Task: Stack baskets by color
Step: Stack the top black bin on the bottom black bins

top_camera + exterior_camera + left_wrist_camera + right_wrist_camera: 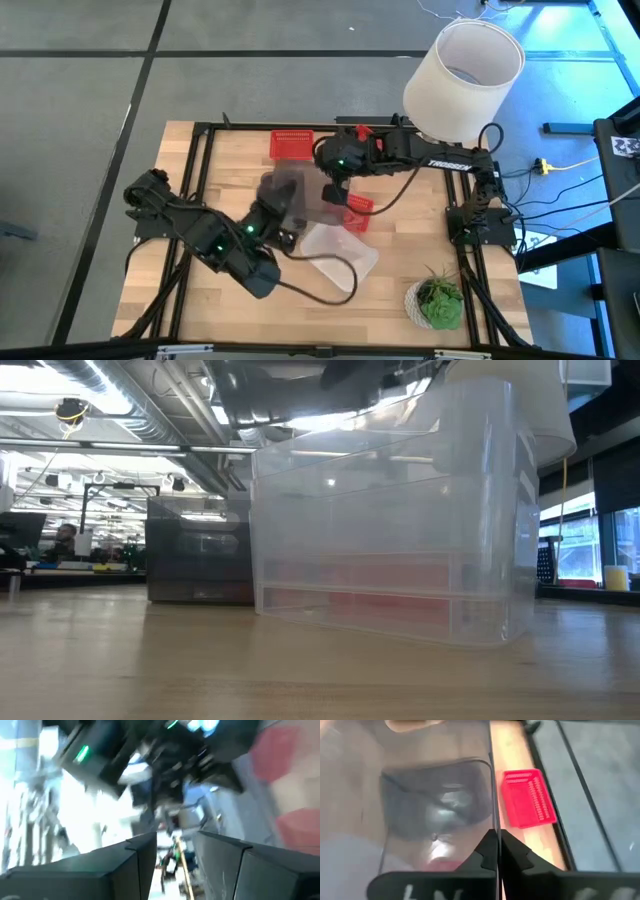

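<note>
I have the right gripper (496, 851) out over the middle of the table with its fingers pressed together on the thin rim of a smoky grey basket (437, 810). In the right wrist view the wall edge runs straight into the line where the two fingertips meet, so I read this as a pinch on the rim, which suits a thin-walled basket that has to be lifted and dropped into another of its colour. The bowl of that basket lies just ahead of the fingers. Beyond it, near the table's far edge, a red basket (528, 797) sits alone on the wood, well apart from the grip.

A second red basket (358, 209) lies right beside the right gripper, partly under the arm. My guess is the reds are left for a later stack.

The left gripper (285, 225) reaches in from the other side, close to the same grey basket (287, 193). Its fingers (227, 865) are partly open with nothing between them, and I cannot tell whether they touch the basket.

The clear basket (340, 250) lies tilted just beside the left gripper. From table height the clear basket (390, 510) fills the foreground, with a grey basket (197, 550) behind it and red showing through its walls.
</note>
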`<state>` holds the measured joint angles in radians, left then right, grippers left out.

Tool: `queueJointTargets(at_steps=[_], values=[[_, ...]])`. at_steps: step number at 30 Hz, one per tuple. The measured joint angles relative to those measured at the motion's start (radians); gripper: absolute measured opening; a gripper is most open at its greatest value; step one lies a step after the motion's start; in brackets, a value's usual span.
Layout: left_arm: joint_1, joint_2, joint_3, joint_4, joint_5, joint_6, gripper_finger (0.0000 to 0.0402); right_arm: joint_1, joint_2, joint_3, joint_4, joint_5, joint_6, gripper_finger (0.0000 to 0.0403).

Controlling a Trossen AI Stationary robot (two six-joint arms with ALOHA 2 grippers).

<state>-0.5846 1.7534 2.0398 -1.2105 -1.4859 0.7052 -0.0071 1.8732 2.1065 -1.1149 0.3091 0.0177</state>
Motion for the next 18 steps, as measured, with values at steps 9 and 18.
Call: queueJointTargets(at_steps=[9,18], values=[[-0.027,0.000,0.119,-0.196,-0.087,-0.023,0.0133,-0.012,0.000,0.000,-0.010,-0.043,0.475,0.0002],[-0.069,-0.151,0.149,-0.365,0.289,-0.197,0.0133,-0.035,0.000,0.000,-0.010,-0.080,0.803,0.0003]])
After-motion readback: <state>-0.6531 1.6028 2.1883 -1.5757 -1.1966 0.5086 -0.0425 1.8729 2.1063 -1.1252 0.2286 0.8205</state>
